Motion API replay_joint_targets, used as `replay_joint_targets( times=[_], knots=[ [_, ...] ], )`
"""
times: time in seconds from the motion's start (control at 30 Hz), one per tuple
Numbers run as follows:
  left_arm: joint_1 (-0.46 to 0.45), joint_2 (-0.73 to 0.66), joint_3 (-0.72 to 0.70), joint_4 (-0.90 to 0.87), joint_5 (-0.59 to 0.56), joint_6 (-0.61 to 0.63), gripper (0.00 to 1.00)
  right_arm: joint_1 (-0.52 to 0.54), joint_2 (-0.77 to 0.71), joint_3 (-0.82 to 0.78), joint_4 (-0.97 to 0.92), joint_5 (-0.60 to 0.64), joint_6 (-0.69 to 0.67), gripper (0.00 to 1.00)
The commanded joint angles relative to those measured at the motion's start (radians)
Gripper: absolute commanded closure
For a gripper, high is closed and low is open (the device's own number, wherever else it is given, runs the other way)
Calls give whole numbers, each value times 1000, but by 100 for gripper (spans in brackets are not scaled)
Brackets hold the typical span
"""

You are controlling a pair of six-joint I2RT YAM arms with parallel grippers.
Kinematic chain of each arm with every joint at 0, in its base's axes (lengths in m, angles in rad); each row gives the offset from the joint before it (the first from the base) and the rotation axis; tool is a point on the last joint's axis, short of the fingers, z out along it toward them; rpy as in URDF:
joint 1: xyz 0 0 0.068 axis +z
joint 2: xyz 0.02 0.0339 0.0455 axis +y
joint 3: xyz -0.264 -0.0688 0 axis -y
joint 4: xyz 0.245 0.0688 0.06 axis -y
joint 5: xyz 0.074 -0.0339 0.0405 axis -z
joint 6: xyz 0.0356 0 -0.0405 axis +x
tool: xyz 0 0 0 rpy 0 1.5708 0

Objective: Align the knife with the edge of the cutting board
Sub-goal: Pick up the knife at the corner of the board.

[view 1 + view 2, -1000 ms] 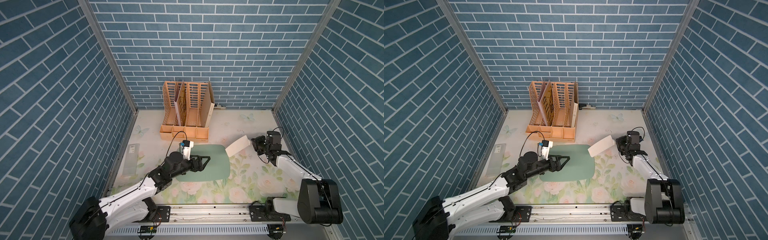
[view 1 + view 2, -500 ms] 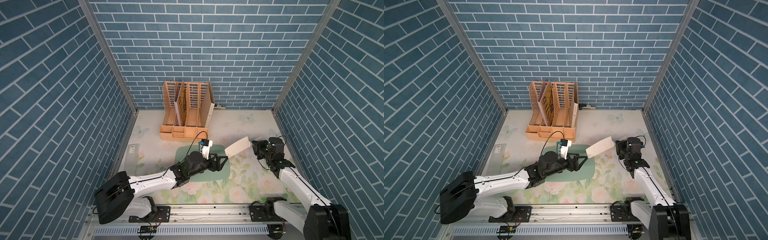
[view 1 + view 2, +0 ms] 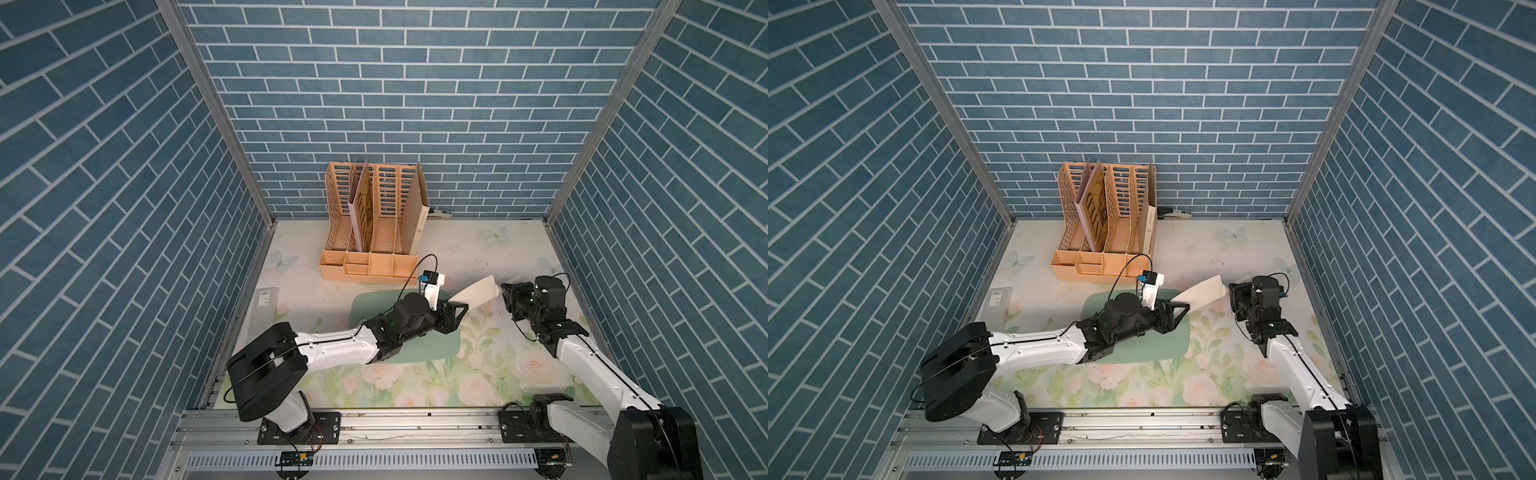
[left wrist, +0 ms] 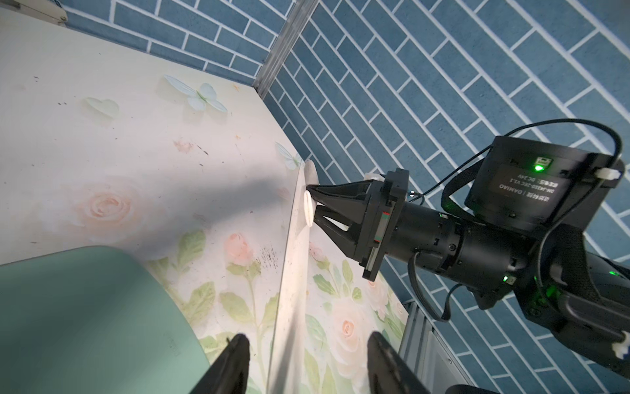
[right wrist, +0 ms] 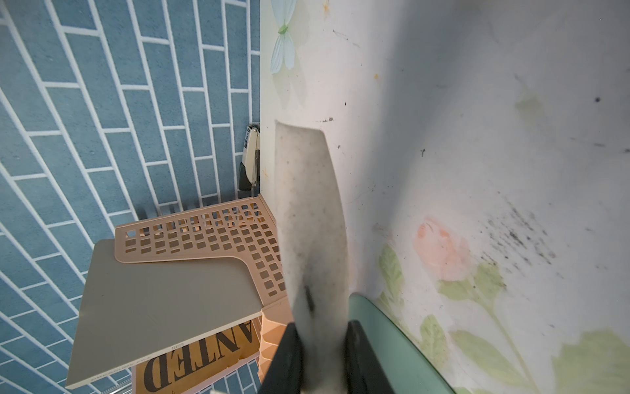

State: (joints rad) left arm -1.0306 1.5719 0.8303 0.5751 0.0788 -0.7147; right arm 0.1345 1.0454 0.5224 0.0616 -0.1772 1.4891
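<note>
The knife (image 3: 476,291), a cleaver with a broad whitish rectangular blade and a slim pale cream handle, hangs clear of the floral-printed table (image 3: 478,249). It sits at about 2 o'clock from the middle of the cutting board (image 3: 436,347), a thin pale green rounded rectangle lying flat mid-table. The right gripper (image 3: 503,289) has its jaws clenched on the knife's handle end. From there the blade runs toward 9 o'clock, and its free end reaches over the board's far right corner. Both top views show this, with the knife (image 3: 1204,291) tilted, its broad face neither flat nor upright, above the cutting board (image 3: 1154,345).

The left gripper (image 3: 459,309) reaches across the board from 8 o'clock to the blade's free end. In the left wrist view its jaws are released. The two black fingertips (image 4: 231,365) stand apart on either side of the knife (image 4: 293,273), which is seen edge-on. Table shows in the gap on each side, so they grasp nothing. The same view shows the right gripper (image 4: 312,201) pinching the far end. In the right wrist view the knife (image 5: 310,221) juts out from between that gripper's closed jaws.

A peach plastic slotted file organiser (image 3: 370,232) stands at 12 o'clock from the board. A grey flat box (image 3: 266,303) with a barcode label lies at 9 o'clock, by the left wall. A stapler (image 3: 440,212) rests against the back wall at 1 o'clock.
</note>
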Motion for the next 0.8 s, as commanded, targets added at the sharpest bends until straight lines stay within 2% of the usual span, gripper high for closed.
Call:
replay_joint_targets(
  times=[0.0, 0.3, 0.5, 0.77],
  knots=[
    [-5, 10, 6, 11, 18, 14, 50, 7, 4, -4, 48, -11, 42, 100],
    [-5, -3, -24, 0, 0, 8, 61, 8, 25, -14, 82, -27, 51, 100],
    [-5, -21, -63, 26, -3, -23, 65, 8, 30, -15, 93, -33, 53, 100],
    [-3, -19, -50, 4, -11, -29, 81, 15, 33, -19, 105, -47, 45, 100]
  ],
)
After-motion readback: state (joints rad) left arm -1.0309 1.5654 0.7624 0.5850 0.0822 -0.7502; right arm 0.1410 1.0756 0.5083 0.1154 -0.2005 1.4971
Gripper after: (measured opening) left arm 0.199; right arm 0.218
